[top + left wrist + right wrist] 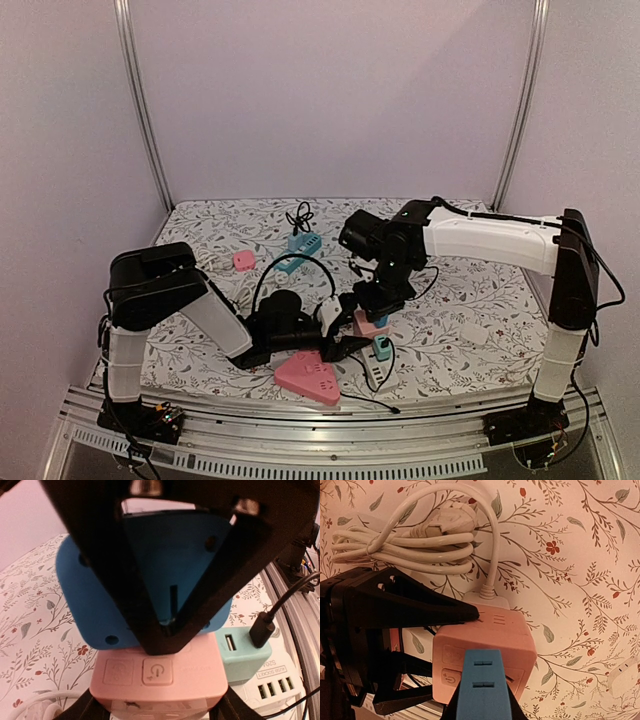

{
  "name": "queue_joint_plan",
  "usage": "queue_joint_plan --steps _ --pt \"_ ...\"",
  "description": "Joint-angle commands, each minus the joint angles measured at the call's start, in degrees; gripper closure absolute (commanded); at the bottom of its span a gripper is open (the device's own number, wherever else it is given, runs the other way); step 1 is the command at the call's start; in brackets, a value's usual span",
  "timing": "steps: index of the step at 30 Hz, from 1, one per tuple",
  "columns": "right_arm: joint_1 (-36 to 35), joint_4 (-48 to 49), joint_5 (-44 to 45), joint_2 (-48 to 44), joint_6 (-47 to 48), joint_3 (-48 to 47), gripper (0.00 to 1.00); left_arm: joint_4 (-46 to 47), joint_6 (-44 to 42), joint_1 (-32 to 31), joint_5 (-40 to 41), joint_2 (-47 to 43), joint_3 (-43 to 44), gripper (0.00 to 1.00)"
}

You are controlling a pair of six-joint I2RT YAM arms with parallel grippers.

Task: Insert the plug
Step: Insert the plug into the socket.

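A pink cube socket [200, 672] with a power button on its face stands on the flowered cloth; it also shows in the top view [366, 326] and the right wrist view [507, 635]. My left gripper [160, 707] is shut on it, one finger on each side [350, 338]. My right gripper [482, 702] is shut on a blue plug [484, 680] and holds it against the cube's top. In the left wrist view the blue plug [95, 595] sits right above the cube. Its pins are hidden.
A teal USB adapter [245, 655] with a black cable sits in a white power strip [270, 692] right of the cube. A coiled white cord [405, 545] lies behind it. A pink triangular piece [308, 377], a small pink cube [243, 261] and a teal strip [302, 246] lie around.
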State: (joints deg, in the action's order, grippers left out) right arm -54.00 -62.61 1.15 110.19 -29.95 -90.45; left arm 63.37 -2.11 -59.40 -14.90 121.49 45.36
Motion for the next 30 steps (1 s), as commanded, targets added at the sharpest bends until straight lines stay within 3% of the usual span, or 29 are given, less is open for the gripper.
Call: queue_joint_plan --steps 1,5,8,17,22,30 --pt "-0.4 -0.3 4.2 9.1 2.0 5.9 0.86 1.8 -4.6 -1.0 -5.3 -2.8 -0.6 1.00" --pt "-0.3 -2.9 4.6 7.6 3.0 0.5 0.62 1.8 -4.9 -1.1 -4.9 -2.9 -0.5 1.00" --pt "-0.4 -4.0 4.8 6.7 3.4 -2.4 0.52 1.7 -5.1 -1.2 -4.9 -2.9 -0.5 1.00" --pt "-0.4 -6.1 4.5 3.8 5.0 -6.7 0.40 1.3 -5.4 -1.3 -5.2 -3.0 -0.4 1.00" --pt "-0.4 -4.5 0.6 1.3 7.6 -10.1 0.25 0.5 -5.9 -1.5 -4.9 -3.0 0.1 1.00" --pt "-0.1 -6.4 -0.2 -5.2 5.5 -8.7 0.29 -0.2 -6.2 -1.7 -3.9 -3.0 -0.1 1.00"
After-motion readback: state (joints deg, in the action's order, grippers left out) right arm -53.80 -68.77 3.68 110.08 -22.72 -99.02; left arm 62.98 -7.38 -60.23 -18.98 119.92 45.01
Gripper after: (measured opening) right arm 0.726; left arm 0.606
